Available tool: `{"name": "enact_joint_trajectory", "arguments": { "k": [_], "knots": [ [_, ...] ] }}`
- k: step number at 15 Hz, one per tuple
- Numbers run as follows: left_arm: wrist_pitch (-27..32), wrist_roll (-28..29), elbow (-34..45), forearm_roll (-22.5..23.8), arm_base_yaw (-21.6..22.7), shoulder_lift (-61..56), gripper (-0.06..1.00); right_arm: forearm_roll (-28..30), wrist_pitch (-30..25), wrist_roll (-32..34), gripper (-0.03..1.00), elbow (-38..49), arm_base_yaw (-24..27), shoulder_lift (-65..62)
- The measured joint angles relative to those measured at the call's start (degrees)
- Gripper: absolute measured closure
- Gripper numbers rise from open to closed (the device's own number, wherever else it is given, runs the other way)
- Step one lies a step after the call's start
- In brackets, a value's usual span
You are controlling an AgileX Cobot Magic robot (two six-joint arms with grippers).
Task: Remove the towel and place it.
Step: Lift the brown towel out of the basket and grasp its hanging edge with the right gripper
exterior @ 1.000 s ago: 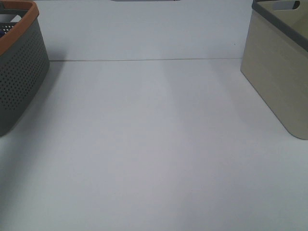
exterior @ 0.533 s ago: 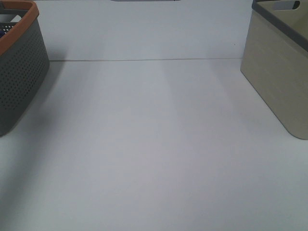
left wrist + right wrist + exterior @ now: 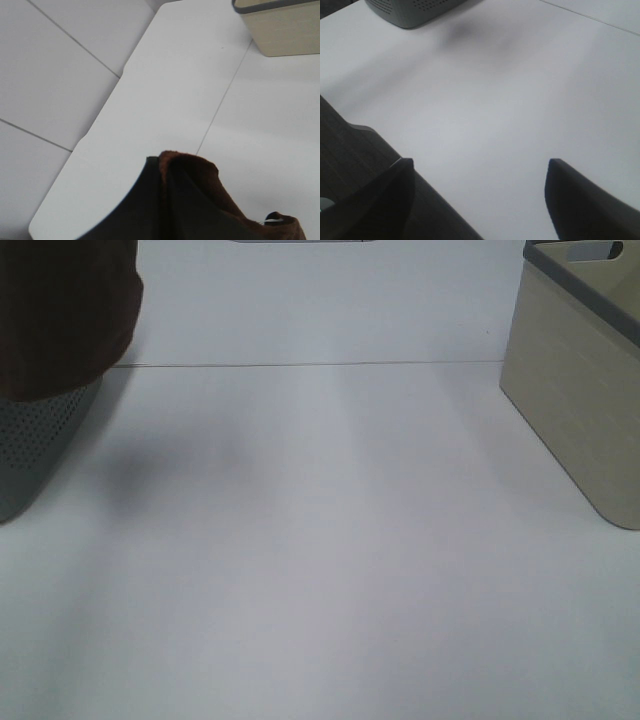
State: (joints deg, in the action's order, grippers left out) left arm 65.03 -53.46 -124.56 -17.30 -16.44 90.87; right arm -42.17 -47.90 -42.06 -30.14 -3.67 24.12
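The towel (image 3: 60,320) is seen bunched in the closed left end effector (image 3: 161,172), suspended above the grey perforated basket (image 3: 35,450) at the left edge of the desk (image 3: 320,570), while the right end effector (image 3: 480,162) is held spread wide and empty over the desk.

No legible text, numbers or brand marks in any view. Only candidate is the white tag (image 3: 272,219) on the towel (image 3: 200,172), and it's too small to read.
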Motion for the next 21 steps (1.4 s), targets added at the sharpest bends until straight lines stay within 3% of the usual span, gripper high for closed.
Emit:
{"name": "enact_joint_trajectory", "arguments": {
  "k": [2,3,4,9,10,13,18,21],
  "knots": [
    [-0.80,-0.17,0.00,0.11,-3.32,1.55,0.94,-4.64,2.29,-5.39,0.33,0.00,0.00,4.58],
    [-1.03,-0.23,0.00,0.92,-6.88,3.55,0.94,-9.17,6.76,-13.52,0.33,0.00,0.00,10.71],
    [-1.03,-0.17,0.00,1.72,-8.48,4.41,0.94,-11.63,8.65,-17.42,0.33,0.00,0.00,13.58],
    [-1.09,1.38,0.00,2.98,-11.06,7.33,0.94,-24.58,12.03,-32.26,0.33,0.00,0.00,24.35],
    [-1.09,1.49,0.00,2.69,-11.12,7.51,0.94,-25.67,12.09,-33.58,0.33,0.00,0.00,25.15],
    [-1.09,1.55,0.00,-2.23,-11.12,8.71,0.94,-38.62,12.32,-45.84,0.33,0.00,0.00,31.51],
    [-1.09,1.55,0.00,-3.67,-11.69,10.31,0.94,-54.55,7.33,-60.33,0.33,0.00,0.00,38.04],
    [-1.49,1.32,0.00,-3.55,-14.61,11.57,0.94,-56.38,5.33,-65.32,0.33,-1.49,0.00,45.09]
  ]
}}
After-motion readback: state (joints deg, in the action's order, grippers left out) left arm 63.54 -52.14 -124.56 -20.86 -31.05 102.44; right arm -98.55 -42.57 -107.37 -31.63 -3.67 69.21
